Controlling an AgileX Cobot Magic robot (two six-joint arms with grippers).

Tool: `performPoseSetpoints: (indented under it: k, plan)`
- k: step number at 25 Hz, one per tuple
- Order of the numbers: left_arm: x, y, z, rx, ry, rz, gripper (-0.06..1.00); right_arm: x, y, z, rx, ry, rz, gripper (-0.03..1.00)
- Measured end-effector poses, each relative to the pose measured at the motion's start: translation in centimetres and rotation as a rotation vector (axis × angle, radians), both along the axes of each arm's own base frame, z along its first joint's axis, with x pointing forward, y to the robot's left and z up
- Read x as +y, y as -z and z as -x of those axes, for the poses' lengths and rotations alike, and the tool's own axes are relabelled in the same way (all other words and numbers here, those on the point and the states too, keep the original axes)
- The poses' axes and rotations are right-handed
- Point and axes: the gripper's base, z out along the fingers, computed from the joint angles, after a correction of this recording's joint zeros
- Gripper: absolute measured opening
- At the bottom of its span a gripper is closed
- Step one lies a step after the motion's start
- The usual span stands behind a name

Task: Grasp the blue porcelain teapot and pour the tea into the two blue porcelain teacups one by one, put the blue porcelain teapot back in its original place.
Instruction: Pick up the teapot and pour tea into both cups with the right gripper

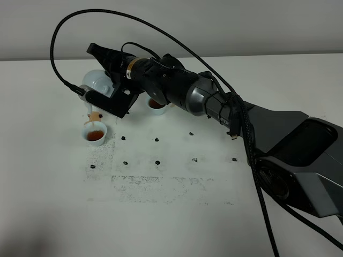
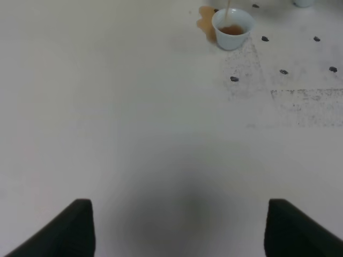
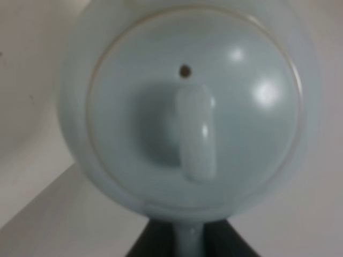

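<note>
Right gripper (image 1: 102, 80) pinching tilted blue porcelain teapot (image 1: 98, 81) at surface's (image 1: 177, 214) ten o'clock, tea streaming into near teacup (image 1: 95, 133), tea puddle (image 2: 206, 22) touching it, second teacup (image 1: 156, 105) beside arm, black dots (image 1: 157, 162) scattered, left gripper (image 2: 177, 230) spread, six o'clock side open.

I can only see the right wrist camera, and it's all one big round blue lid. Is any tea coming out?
Observer: Yes. The pale blue porcelain teapot is tipped, and a thin brown stream of tea falls into the small pale blue handleless cup on the left of the high view.
Child: Did any spill?
Observer: A little. A small brown puddle lies on the white table right beside that cup.
Child: What about the other cup?
Observer: The second small pale blue cup already has brown tea in it. The arm partly hides it.
</note>
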Motion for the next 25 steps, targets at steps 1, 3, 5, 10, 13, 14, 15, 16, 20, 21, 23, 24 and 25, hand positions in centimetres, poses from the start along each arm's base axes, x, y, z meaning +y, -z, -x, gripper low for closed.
performPoseSetpoints:
  k: [1, 3, 5, 10, 13, 14, 15, 16, 20, 21, 23, 24, 25]
  plan:
    - [0.00, 0.00, 0.00, 0.000, 0.000, 0.000, 0.66, 0.00, 0.00, 0.00, 0.000, 0.000, 0.000, 0.09]
    - [0.00, 0.00, 0.00, 0.000, 0.000, 0.000, 0.66, 0.00, 0.00, 0.00, 0.000, 0.000, 0.000, 0.09]
    - [0.00, 0.00, 0.00, 0.000, 0.000, 0.000, 0.66, 0.00, 0.00, 0.00, 0.000, 0.000, 0.000, 0.09]
    - [0.00, 0.00, 0.00, 0.000, 0.000, 0.000, 0.66, -0.07, 0.16, 0.05, 0.017, 0.005, 0.010, 0.09]
    - [0.00, 0.00, 0.00, 0.000, 0.000, 0.000, 0.66, -0.10, 0.22, 0.07, 0.023, 0.006, 0.014, 0.09]
    - [0.00, 0.00, 0.00, 0.000, 0.000, 0.000, 0.66, -0.10, 0.22, 0.07, 0.024, 0.006, 0.013, 0.09]
    - [0.00, 0.00, 0.00, 0.000, 0.000, 0.000, 0.66, -0.11, 0.24, 0.08, 0.025, 0.007, 0.015, 0.09]
    - [0.00, 0.00, 0.00, 0.000, 0.000, 0.000, 0.66, -0.12, 0.25, 0.09, 0.027, 0.007, 0.016, 0.09]
    - [0.00, 0.00, 0.00, 0.000, 0.000, 0.000, 0.66, -0.20, 0.43, 0.15, 0.048, 0.014, 0.024, 0.09]
    - [0.00, 0.00, 0.00, 0.000, 0.000, 0.000, 0.66, -0.20, 0.43, 0.15, 0.049, 0.015, 0.024, 0.09]
    - [0.00, 0.00, 0.00, 0.000, 0.000, 0.000, 0.66, -0.21, 0.44, 0.16, 0.054, 0.019, 0.018, 0.09]
    - [0.00, 0.00, 0.00, 0.000, 0.000, 0.000, 0.66, -0.23, 0.48, 0.17, 0.061, 0.023, 0.016, 0.09]
    - [0.00, 0.00, 0.00, 0.000, 0.000, 0.000, 0.66, -0.26, 0.55, 0.20, 0.073, 0.029, 0.015, 0.09]
